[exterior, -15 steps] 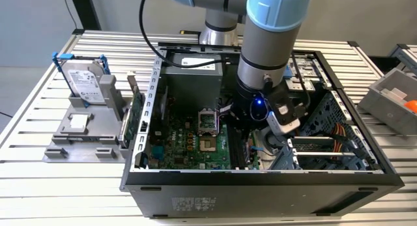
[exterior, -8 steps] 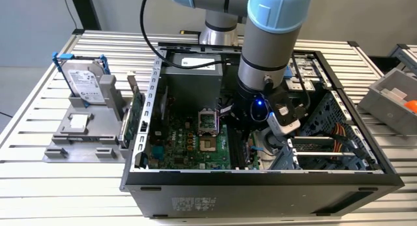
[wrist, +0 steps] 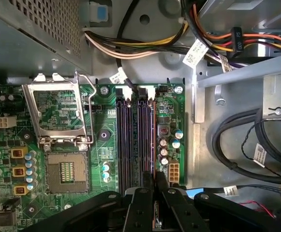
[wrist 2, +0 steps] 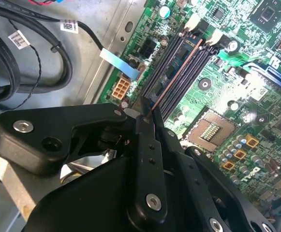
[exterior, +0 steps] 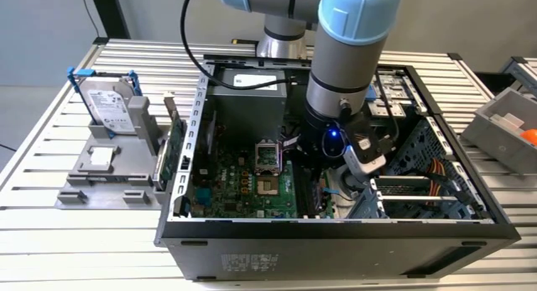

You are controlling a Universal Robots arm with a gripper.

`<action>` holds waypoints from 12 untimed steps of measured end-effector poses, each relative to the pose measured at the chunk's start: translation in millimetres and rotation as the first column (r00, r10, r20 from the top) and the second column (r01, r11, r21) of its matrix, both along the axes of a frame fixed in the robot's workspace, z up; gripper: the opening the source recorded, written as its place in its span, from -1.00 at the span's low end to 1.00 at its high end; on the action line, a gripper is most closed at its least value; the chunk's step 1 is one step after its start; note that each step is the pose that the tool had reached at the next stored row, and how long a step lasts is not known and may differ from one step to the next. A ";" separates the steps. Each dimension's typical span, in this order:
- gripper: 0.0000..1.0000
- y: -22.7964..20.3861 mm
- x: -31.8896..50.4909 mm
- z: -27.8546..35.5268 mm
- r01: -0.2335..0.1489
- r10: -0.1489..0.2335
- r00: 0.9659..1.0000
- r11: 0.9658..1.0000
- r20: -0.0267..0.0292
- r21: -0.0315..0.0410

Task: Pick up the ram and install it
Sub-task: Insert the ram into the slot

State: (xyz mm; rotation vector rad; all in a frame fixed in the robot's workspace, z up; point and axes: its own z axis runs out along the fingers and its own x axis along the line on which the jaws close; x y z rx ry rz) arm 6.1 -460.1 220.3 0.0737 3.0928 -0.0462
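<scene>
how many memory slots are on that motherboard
4 slots, side by side in one bank beside the open CPU socket. The ram stands in one of them, the gripper shut on its edge.

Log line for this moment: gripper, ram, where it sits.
gripper: shut on ram | ram: on edge, lying along a memory slot on the motherboard | case: open, arm reaching inside

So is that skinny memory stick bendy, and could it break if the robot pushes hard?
Probably stiff: the ram stays straight along the slot. Likely light, since the gripper pinches just its edge. It looks thin, so hard pushing might crack it.
</scene>
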 end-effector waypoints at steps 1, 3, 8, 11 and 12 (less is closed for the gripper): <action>-1.00 0.0 0.0 -1.2 0.000 0.000 1.000 1.000 0.000 -0.001; -1.00 0.0 0.0 -3.0 0.000 0.000 1.000 1.000 -0.001 -0.001; -1.00 0.1 0.1 -3.4 0.000 0.000 1.000 1.000 -0.001 -0.001; -1.00 0.2 2.1 -3.5 0.001 -0.001 1.000 1.000 -0.001 -0.001; -1.00 0.2 3.1 -3.5 0.001 -0.001 1.000 1.000 -0.001 -0.001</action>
